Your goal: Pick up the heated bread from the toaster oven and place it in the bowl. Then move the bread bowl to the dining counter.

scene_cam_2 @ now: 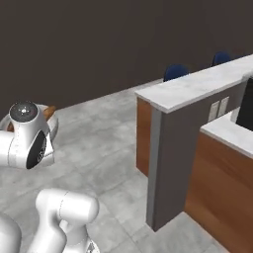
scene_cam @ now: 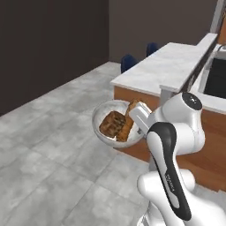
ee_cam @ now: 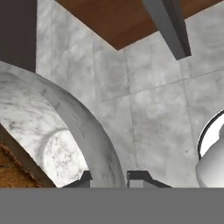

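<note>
Your bread (scene_cam: 113, 124) lies in the bowl (scene_cam: 102, 112) beside a brown stick (scene_cam: 128, 128), so the first part looks done. The bowl hangs over the floor (scene_cam: 53, 145), carried in the air; in the hand view its rim (ee_cam: 89, 140) runs between the two fingertips (ee_cam: 83, 178), so the jaws (ee_cam: 109, 178) are clamped on the rim, with the bowl spreading away to one side of them. The bench (scene_cam: 167, 66), with its blue stools (scene_cam: 129, 62), stands well beyond the jaws. What I judge is left: bring the bowl over the bench, lower it, and let go.
</note>
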{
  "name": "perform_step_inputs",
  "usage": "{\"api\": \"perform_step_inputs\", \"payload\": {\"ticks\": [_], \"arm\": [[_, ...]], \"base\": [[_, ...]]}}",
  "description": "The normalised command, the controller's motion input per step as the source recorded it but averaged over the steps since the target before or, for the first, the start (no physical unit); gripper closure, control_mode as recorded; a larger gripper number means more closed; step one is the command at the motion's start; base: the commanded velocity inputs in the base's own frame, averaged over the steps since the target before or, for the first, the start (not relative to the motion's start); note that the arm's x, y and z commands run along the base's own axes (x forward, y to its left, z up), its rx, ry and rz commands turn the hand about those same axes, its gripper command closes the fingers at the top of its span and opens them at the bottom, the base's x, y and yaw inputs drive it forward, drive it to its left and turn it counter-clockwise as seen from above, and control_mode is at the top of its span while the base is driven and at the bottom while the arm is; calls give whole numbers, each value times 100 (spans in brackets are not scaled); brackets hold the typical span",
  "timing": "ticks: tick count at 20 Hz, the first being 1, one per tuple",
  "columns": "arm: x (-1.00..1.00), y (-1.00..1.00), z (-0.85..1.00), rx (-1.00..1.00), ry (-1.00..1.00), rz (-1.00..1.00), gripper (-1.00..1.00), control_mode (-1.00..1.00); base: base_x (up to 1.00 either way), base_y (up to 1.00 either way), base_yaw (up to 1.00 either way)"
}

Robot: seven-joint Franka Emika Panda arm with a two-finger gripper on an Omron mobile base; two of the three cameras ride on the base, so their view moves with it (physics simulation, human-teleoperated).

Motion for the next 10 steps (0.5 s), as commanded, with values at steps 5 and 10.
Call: {"api": "perform_step_inputs", "payload": {"ticks": [5, 10], "arm": [[0, 0, 0, 0, 0, 0, 100, 100], [0, 0, 0, 0, 0, 0, 100, 100]], "base": [[100, 96, -56], [100, 89, -64]]}}
